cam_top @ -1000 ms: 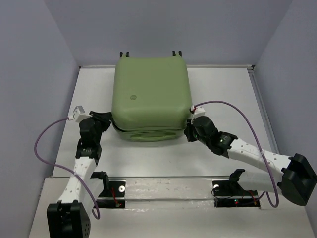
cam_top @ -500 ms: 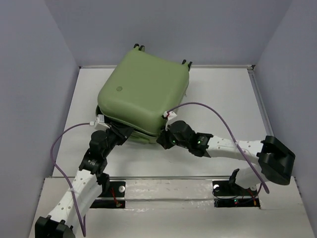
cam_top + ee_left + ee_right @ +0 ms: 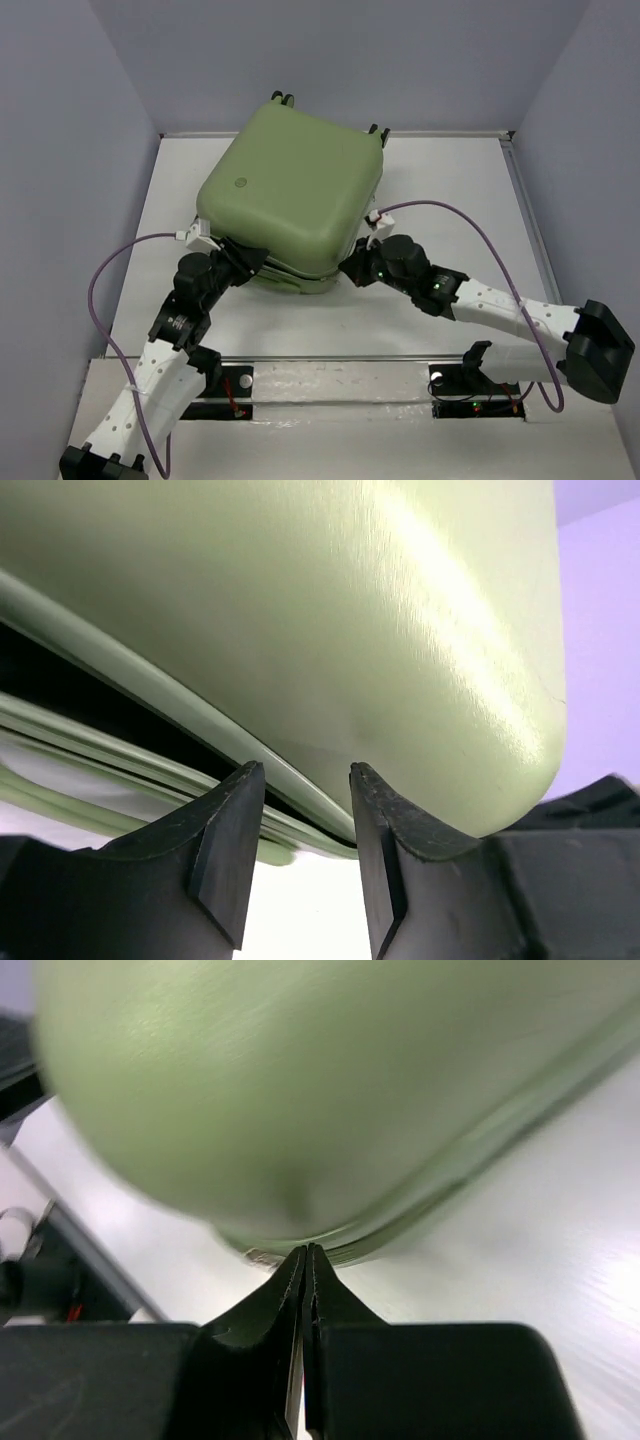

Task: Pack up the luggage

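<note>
The pale green luggage (image 3: 290,195) lies turned askew on the white table, round logo (image 3: 239,181) up, wheels (image 3: 281,97) at the back. Its upper shell is lifted a little at the near edge, with a dark gap under it in the left wrist view (image 3: 300,600). My left gripper (image 3: 248,262) is open at the middle of the near edge, and the shell's rim runs just above its fingertips (image 3: 305,780). My right gripper (image 3: 352,270) is shut and empty, its tips (image 3: 307,1252) against the seam at the near right corner of the luggage (image 3: 300,1090).
The white table (image 3: 450,190) is walled in by grey panels on the left, back and right. A metal rail (image 3: 350,372) with the arm mounts runs along the near edge. Purple cables loop off both wrists.
Over the last second the luggage turned clockwise and its near edge lifted. In the last half second my right gripper drew back right to the near right corner; the left gripper stayed under the rim.
</note>
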You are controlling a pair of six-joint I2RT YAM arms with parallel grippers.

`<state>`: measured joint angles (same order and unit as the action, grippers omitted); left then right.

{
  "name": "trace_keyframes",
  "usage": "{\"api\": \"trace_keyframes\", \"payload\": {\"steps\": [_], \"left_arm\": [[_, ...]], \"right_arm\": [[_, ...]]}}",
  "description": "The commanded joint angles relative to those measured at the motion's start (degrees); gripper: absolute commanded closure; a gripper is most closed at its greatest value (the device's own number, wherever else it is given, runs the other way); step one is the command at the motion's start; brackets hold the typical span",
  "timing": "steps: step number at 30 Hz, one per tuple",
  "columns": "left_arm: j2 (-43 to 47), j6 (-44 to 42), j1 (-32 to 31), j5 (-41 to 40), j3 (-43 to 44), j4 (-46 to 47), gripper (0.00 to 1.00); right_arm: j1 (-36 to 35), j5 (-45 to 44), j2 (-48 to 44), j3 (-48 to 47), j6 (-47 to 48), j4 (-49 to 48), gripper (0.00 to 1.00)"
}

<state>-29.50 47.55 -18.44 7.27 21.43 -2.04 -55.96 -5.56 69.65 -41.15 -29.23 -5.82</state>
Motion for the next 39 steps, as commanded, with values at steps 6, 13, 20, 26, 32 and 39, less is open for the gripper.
{"api": "trace_keyframes", "payload": {"steps": [6,13,20,26,32,39], "left_arm": [[-2.76,-10.99,-10.97,-17.67,12.23,-11.91,0.50],[-3.81,-8.88,-22.94,-28.98,14.78,-16.15,0.53],[-10.05,-9.30,-33.51,-38.20,20.81,-10.80,0.49],[-22.08,-18.89,-22.29,-31.91,37.69,-5.61,0.36],[-33.68,-17.85,3.99,-11.15,45.27,-1.39,0.35],[-45.46,-14.33,27.74,-0.42,44.75,1.34,0.30]], "right_arm": [[5.60,1.52,-4.52,1.59,1.02,3.10,0.93],[6.13,2.23,-6.36,1.33,1.72,5.65,0.89],[10.34,-0.51,-11.02,-0.07,4.27,11.89,0.89],[16.49,2.22,-10.41,0.72,4.18,12.68,0.93],[22.73,3.89,-8.22,0.10,4.36,12.59,0.93],[26.26,4.59,-1.54,-4.46,5.33,11.63,0.93]]}}
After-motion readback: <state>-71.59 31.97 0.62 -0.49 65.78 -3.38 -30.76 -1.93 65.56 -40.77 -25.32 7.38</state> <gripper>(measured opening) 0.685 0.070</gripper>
